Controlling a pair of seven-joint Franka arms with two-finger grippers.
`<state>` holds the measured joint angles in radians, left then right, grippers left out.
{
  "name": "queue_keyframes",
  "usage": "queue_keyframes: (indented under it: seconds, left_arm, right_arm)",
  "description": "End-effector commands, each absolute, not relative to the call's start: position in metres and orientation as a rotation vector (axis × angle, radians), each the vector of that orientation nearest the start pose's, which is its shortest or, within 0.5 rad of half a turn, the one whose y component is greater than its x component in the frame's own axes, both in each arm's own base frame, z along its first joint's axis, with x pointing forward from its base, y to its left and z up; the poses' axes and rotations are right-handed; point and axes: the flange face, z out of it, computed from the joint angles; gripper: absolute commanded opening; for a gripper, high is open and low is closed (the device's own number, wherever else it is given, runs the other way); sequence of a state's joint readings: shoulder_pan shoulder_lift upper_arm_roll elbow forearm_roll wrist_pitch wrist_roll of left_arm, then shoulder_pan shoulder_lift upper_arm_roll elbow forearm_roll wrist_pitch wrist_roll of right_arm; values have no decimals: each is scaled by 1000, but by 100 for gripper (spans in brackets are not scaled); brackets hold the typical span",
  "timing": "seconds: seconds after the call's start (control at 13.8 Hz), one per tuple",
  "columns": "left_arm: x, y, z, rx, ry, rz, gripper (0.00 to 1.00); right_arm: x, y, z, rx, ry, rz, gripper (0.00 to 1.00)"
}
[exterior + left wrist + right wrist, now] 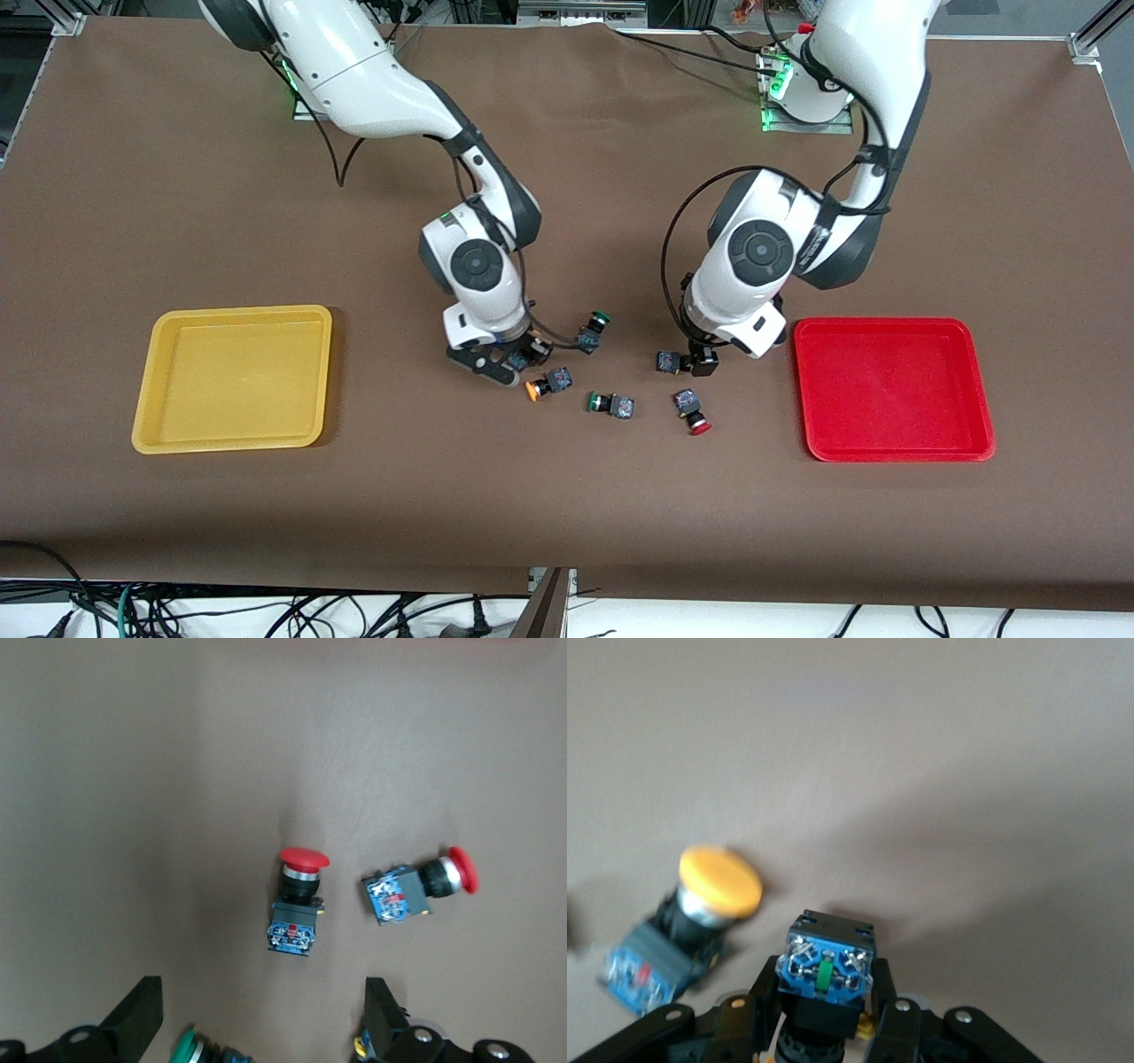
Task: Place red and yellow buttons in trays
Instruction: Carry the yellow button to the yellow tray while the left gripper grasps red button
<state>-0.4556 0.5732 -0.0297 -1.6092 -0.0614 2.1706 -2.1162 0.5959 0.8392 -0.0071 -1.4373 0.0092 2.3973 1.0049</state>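
Your right claw (pixel 824 1010) is closed on a button (pixel 826 967), low over the surface (pixel 567 514) between the two trays; its cap is hidden below the blue terminal end, so you cannot tell its colour. Just beside it lies a yellow button (pixel 547 384) on its side. Your left claw (pixel 257 1028) is spread wide and empty, well above two red buttons: one (pixel 298 904) between the fingers' line of travel, the other (pixel 421 888) just beside it, nearer the red tray (pixel 974 390). The yellow tray (pixel 146 416) sits at the right arm's end, bare.

These buttons look small, light and rigid. The round caps would likely slip or roll, so take each by the flat sides of its dark blocky body, where the grip should be steady.
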Motion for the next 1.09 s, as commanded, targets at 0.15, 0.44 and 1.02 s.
queue_keyframes:
  seconds: [0.15, 0.44, 1.02]
  left_arm:
    - [611, -330, 242, 2075, 2340, -112, 100]
    - [611, -329, 211, 2070, 2336, -99, 100]
    - [612, -328, 181, 2063, 2327, -78, 100]
  right_arm:
    - [658, 319, 243, -3072, 358, -97, 17]
    - [695, 209, 261, -3121, 160, -44, 17]
    - [714, 15, 266, -3202, -52, 83, 18]
